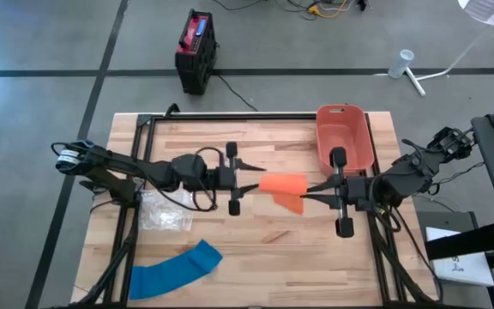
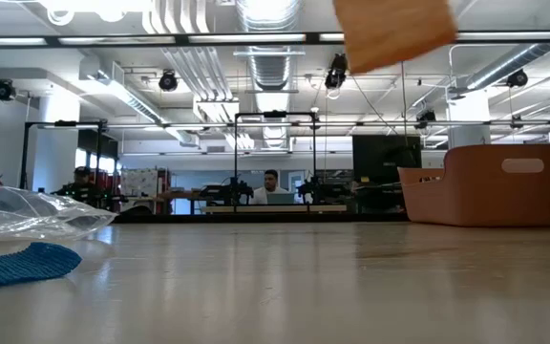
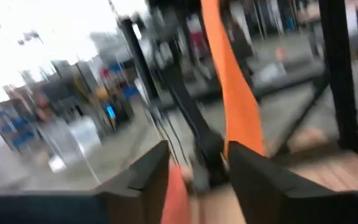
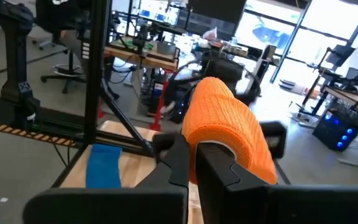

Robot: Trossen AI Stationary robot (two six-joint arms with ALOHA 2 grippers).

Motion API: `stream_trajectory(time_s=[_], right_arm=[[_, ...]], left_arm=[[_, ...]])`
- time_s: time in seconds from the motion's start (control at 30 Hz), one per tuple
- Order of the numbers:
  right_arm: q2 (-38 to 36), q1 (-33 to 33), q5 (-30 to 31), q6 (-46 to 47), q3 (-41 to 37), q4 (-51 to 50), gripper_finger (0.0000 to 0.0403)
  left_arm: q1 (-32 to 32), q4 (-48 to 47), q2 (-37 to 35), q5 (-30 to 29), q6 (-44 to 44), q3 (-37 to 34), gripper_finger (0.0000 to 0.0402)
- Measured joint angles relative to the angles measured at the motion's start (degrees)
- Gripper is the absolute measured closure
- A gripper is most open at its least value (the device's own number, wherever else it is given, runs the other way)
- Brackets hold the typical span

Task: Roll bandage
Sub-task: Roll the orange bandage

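Observation:
An orange bandage [image 1: 283, 184], partly rolled, is held high above the table between my two grippers; its loose tail [image 1: 292, 204] hangs below. In the low view it shows at the top [image 2: 394, 33], well clear of the tabletop. My left gripper [image 1: 254, 184] comes at its left end and my right gripper [image 1: 307, 194] at its right end. In the right wrist view the roll [image 4: 225, 130] sits just over my right fingers. In the left wrist view the orange strip [image 3: 238, 106] runs away past my left fingers. My left gripper is open and empty, reaching level from the table's left. The bandage is lifted clear of the table. My right gripper pinches the roll's near lower end [image 4: 211, 149] between its two close-set fingers [image 4: 176, 162], reaching level from the table's right. The roll stands above the fingers, tilted, clear of the table, with the tail hanging slack.
A blue bandage [image 1: 174, 270] lies flat at the near left. A clear plastic bag [image 1: 163, 213] lies under the left arm. An orange bin [image 1: 343, 136] stands at the far right. Bare wood lies below and in front of the grippers.

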Motion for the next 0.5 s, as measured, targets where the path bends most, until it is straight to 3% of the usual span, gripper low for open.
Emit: stream_trajectory(time_s=[0.07,0.23,0.5], right_arm=[[0.0,0.0,-0.1,-0.08,0.0,0.02,0.0399],[0.0,0.0,0.0,-0.16,0.0,-1.32,0.0399],[0.02,-1.73,0.07,0.36,0.0,-2.65,0.0399]], left_arm=[[0.04,4.68,-0.15,0.37,0.26,0.45,0.0219],[0.15,6.72,0.01,10.5,-2.99,1.51,0.0174],[0.22,6.36,0.29,10.65,-5.46,1.76,0.0171]])
